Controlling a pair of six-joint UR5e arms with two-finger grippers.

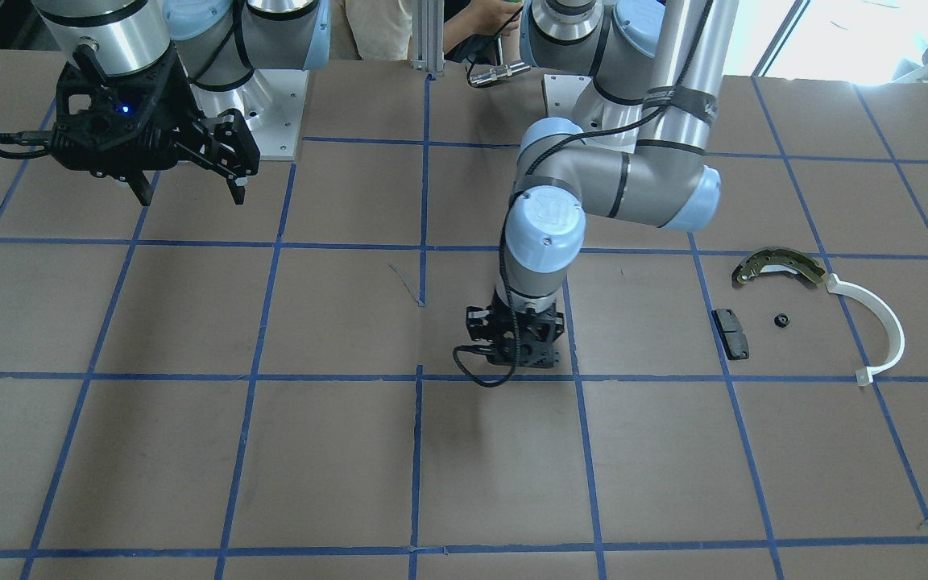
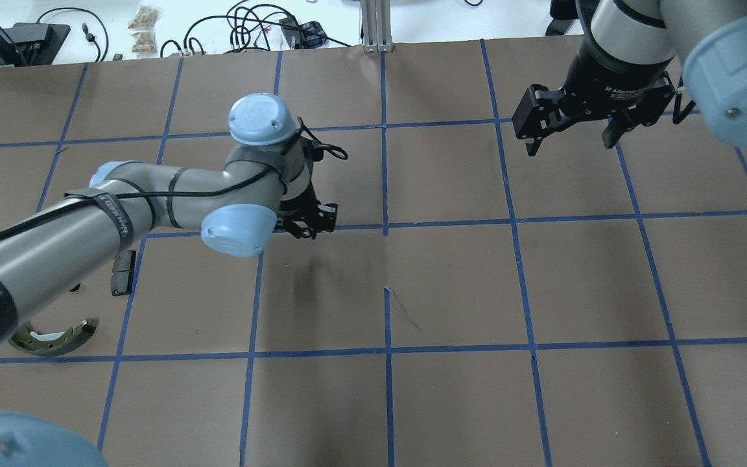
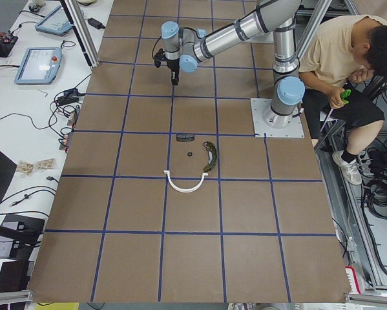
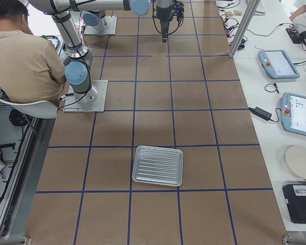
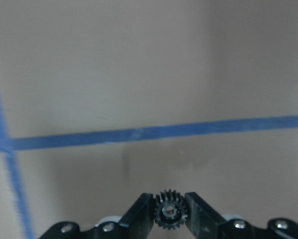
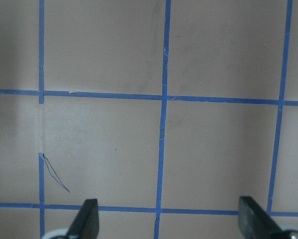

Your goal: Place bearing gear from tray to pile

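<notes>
Small black toothed bearing gear (image 5: 169, 217) sits clamped in left pincer (image 5: 169, 214), over brown taped counter (image 1: 351, 451), well apart from olive-and-silver curved brake shoe (image 1: 778, 267). Right pincer (image 6: 168, 211) gapes wide, empty, farther from that shoe.

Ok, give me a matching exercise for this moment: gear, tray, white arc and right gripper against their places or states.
Things:
1. gear
2. tray
3. white arc
4. right gripper

Places or states:
A. open, holding nothing
B. on the table next to the brake shoe
C. clamped in the left gripper
D. flat on the table, empty

Pairs: 1-C, 2-D, 3-B, 4-A
</notes>
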